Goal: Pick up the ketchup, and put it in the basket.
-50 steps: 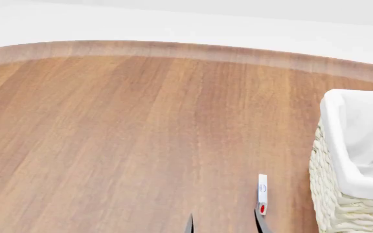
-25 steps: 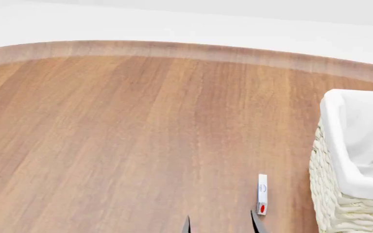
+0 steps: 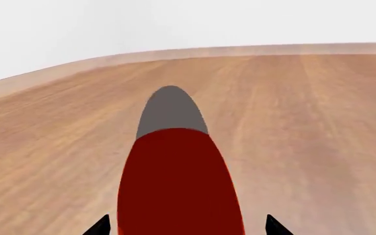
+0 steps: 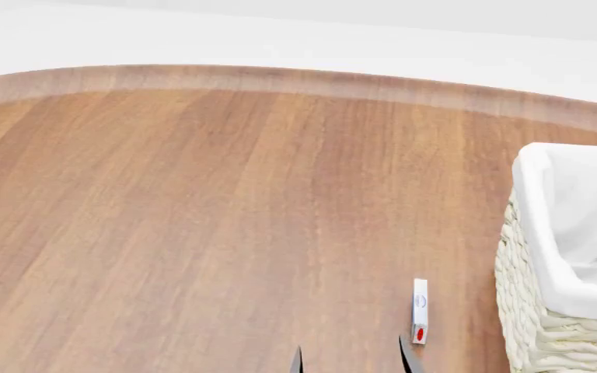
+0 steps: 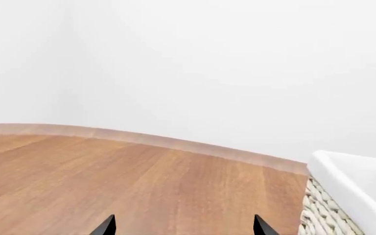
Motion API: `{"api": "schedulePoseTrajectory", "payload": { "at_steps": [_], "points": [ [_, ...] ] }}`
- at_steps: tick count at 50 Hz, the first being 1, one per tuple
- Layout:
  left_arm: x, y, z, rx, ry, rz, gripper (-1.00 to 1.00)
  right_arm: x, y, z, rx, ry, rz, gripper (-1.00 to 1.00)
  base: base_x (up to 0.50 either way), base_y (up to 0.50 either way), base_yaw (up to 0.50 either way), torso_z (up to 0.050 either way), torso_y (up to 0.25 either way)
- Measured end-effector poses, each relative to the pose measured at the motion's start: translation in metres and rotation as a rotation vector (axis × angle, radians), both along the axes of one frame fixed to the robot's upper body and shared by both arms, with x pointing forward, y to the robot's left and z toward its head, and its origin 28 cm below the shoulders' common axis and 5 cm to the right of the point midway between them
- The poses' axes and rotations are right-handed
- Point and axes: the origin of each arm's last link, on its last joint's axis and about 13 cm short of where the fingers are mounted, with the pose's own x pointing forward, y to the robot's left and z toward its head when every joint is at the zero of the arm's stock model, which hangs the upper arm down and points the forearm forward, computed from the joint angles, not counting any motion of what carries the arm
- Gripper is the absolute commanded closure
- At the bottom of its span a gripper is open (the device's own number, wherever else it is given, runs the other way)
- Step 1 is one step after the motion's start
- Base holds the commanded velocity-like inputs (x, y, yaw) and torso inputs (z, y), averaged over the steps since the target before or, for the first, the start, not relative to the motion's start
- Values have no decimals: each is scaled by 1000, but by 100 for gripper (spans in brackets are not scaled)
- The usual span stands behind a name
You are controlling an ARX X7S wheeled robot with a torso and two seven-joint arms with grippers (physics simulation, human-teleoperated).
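In the left wrist view the ketchup (image 3: pixel 178 181) fills the space between my left gripper's (image 3: pixel 188 227) dark fingertips (image 3: pixel 100 227). It is a dark red body ending in a greyish cap. A thin strip of table shows between each tip and the bottle, so the jaws are open around it. The ketchup is out of the head view. The basket (image 4: pixel 547 326), pale wicker with a white liner, stands at the right edge of the head view and in the right wrist view (image 5: pixel 322 215). My right gripper (image 5: pixel 184 226) is open and empty over bare table.
A small white-and-red box (image 4: pixel 420 311) lies on the wooden table (image 4: pixel 195 217) just left of the basket. Two dark fingertips (image 4: pixel 298 361) poke in at the head view's bottom edge beside the box. The table's curved far edge meets a white wall.
The two dark fingertips at the head view's bottom edge have shifted slightly left, away from the small box. Nothing else has moved.
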Motion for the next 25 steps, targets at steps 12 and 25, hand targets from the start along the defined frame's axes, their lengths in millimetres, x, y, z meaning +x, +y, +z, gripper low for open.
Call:
{"api": "schedulePoseTrajectory", "payload": {
  "at_steps": [12,25],
  "points": [
    [6,0,-7,10,9,6,-100,0,0,0,2,1,2,-100,0,0,0,0,0],
    [7,1,-12,21,19,20,100,0,0,0,5,3,3,-100,0,0,0,0,0]
  ]
}}
